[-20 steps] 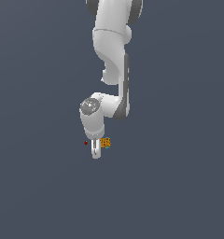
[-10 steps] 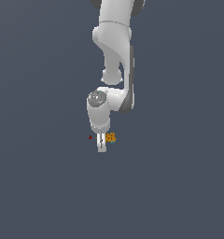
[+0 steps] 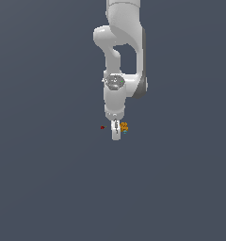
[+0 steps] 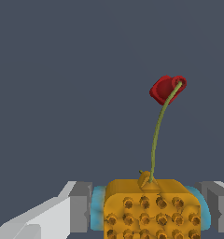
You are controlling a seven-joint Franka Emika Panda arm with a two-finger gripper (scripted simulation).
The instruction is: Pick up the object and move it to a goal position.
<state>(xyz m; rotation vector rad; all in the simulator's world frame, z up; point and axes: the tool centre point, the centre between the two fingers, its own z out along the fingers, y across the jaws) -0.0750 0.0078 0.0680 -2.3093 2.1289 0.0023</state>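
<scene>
My gripper (image 3: 116, 135) sits just below the exterior frame's centre, jaws narrowed around the orange block (image 4: 151, 210), both pads seemingly touching it. Grasp looks made; the carry to the goal remains, and no goal marker shows.

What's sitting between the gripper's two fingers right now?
The orange knobbly block, in the wrist view: it fills the gap between the grey fingertips, teal showing at both sides. Its thin stalk rises to a dark red tip.
</scene>
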